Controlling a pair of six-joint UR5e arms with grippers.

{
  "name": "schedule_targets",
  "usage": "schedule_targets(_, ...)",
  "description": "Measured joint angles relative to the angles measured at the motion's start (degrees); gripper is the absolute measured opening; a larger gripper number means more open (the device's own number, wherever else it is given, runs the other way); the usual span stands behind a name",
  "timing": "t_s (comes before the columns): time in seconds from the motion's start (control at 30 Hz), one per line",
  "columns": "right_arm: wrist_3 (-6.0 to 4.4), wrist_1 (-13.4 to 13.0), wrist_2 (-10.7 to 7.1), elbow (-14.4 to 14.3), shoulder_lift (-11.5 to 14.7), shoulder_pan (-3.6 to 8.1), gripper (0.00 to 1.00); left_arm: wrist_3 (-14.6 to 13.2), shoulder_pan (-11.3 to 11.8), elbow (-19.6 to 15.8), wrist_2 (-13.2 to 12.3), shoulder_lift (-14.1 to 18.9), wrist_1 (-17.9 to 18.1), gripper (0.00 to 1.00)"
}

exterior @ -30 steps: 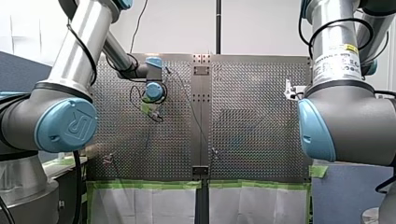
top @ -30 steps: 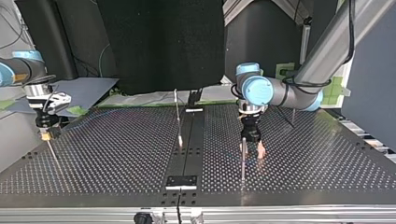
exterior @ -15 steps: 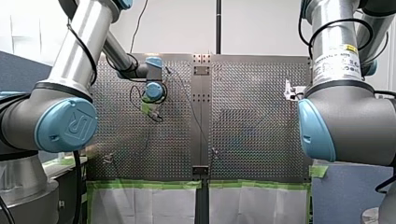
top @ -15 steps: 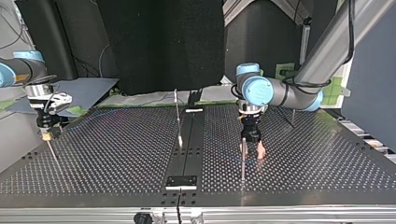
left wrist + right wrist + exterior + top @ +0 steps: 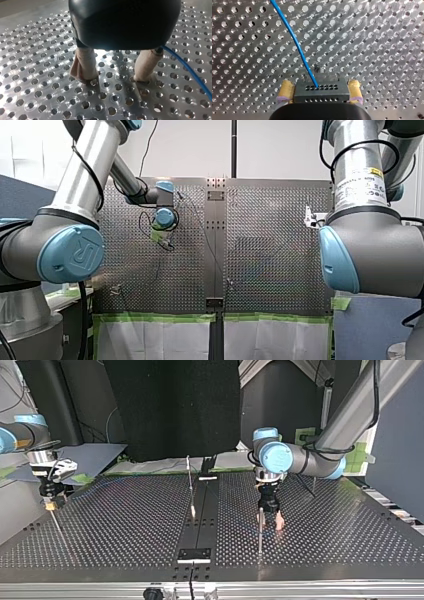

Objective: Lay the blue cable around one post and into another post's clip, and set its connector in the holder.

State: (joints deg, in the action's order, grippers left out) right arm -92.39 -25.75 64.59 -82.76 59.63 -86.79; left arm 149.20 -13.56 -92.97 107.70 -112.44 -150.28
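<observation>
Though apart, two hands, one cable.

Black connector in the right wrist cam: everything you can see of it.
The connector is a black, plastic-looking rectangular block with two rows of small holes on its facing side. It sits level, clamped end to end between the tan pads of my right claw, in front of the perforated panel. The blue cable leaves an upper-row hole and curves away across the panel.
</observation>
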Motion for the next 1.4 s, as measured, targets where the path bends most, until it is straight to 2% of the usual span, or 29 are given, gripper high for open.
schedule_targets(0.53, 0.00, 0.00, 0.01, 0.00, -0.04, -0.09, 0.92, 1.45, -0.34, 0.01, 1.63, 0.63, -3.30, 1.00)
schedule_targets(0.93, 0.00, 0.09, 0.01, 0.00, -0.01, -0.08, 0.92, -2.66, -2.08, 0.00, 2.53, 3.03, -8.32, 1.00)
schedule_targets(1.17, 0.00, 0.14, 0.02, 0.00, -0.01, -0.02, 0.92, -4.31, -3.13, -0.02, 5.03, 3.18, -11.72, 1.00)
schedule_targets(1.4, 0.00, 0.16, 0.02, 0.00, 0.00, 0.05, 0.92, -6.48, -3.70, -0.37, 7.98, 4.86, -13.35, 1.00)
